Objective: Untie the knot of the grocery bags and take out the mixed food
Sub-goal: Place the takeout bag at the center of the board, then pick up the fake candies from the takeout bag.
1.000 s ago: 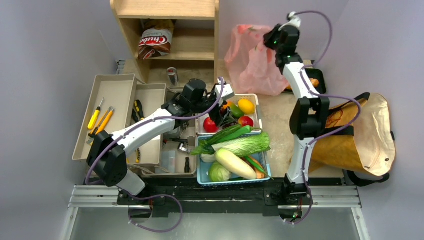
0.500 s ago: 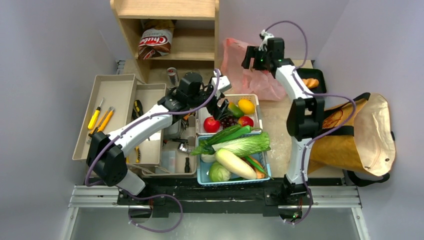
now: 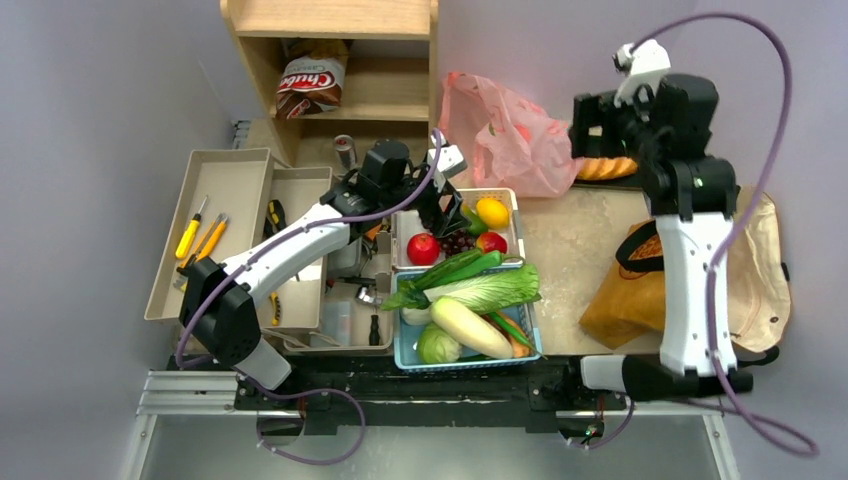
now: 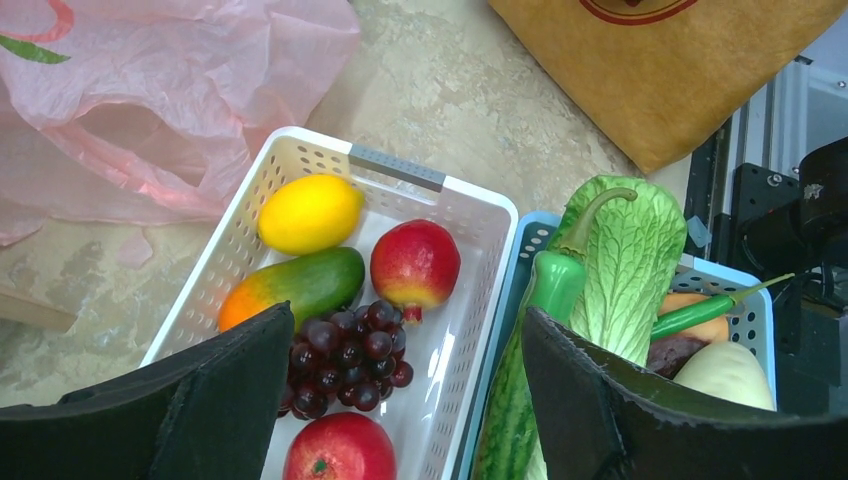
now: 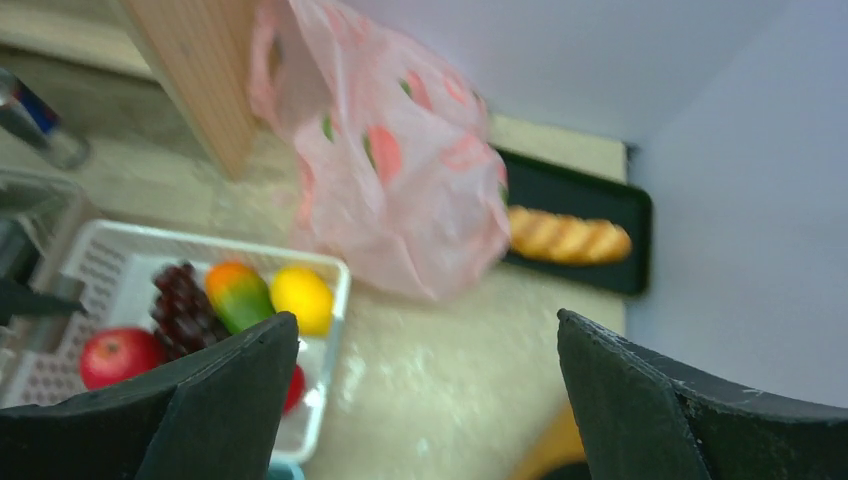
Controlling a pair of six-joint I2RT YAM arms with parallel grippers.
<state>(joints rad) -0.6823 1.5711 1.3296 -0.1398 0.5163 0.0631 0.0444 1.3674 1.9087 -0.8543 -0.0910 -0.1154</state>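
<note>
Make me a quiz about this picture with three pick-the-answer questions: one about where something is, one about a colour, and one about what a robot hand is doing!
1. Where is the bread loaf?
A. on the black tray
B. inside a cup
C. on a chair

2. What colour is the basket holding the long cucumber?
A. purple
B. blue
C. black

3. The left gripper over the white basket is:
A. shut on a spoon
B. shut tight, empty
C. open, empty

Answers:
1 A, the loaf lies on the dark tray by the wall.
2 B, the walls around the cucumber are blue.
3 C, its fingers stand wide apart with nothing between them.
</note>
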